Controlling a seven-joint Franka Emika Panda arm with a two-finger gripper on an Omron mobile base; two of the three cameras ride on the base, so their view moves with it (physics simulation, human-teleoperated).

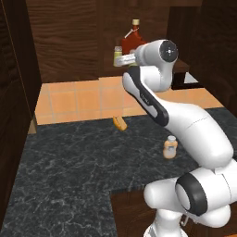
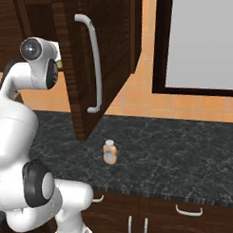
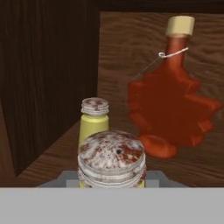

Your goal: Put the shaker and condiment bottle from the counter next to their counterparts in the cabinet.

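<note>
I hold the small, light, rigid shaker point(image 3: 112, 159) clenched in the tool point(image 3: 112, 183) by its smooth, slippery body below the cap, inside the cabinet point(image 3: 48, 78), its twin shaker point(image 3: 94, 122) just ahead.

Condiment bottle point(image 2: 109, 152): peach-tan with a pale cap, upright on the table, just past the open door's lower corner.
Table point(image 2: 177, 154): black marble-like top with grey veining.
Cabinet door point(image 2: 104, 52): dark brown wood, swung open, with a curved pale handle point(image 2: 92, 62).
Arm point(image 2: 27, 93): white, rising at left, reaching behind the door.
</note>
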